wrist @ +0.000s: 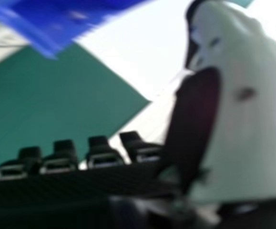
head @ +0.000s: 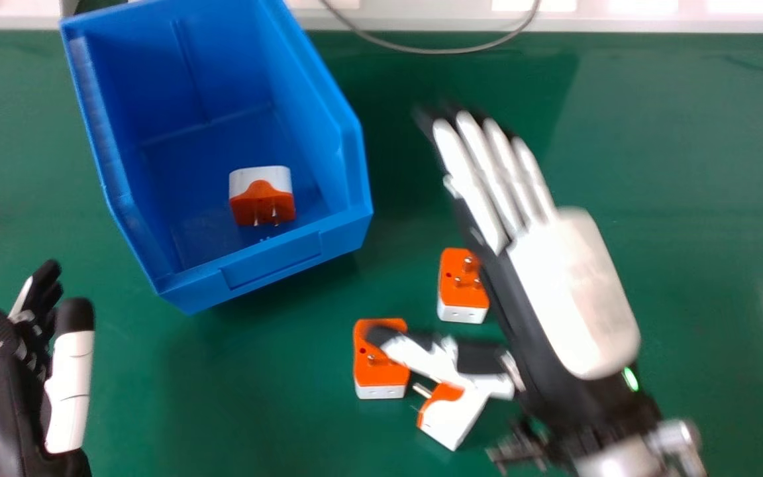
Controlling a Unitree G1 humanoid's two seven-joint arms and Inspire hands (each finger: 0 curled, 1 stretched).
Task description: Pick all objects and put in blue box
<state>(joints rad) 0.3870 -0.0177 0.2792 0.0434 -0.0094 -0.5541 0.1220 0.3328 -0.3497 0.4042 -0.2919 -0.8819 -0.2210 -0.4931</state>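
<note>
A green table (head: pixel 686 199) seen from above, with a blue box (head: pixel 272 262) on it, toward the far left. One orange and white plug (head: pixel 262 202) lies inside, near the box's front wall. Three more lie on the table, nearer and to the right: the far plug (head: pixel 462 288), beside the right hand's edge; the left plug (head: pixel 381 377), orange face up, partly covered by the thumb; and the near plug (head: pixel 454 416), turned at an angle, prongs toward the left plug. The right hand (head: pixel 570 291) is spread wide, fingers straight and pointing away, thumb out to the left, gripping nothing; whether the thumb touches a plug, I cannot tell. The left hand (head: pixel 17 397) is at the lower left, relaxed and open, holding nothing.
</note>
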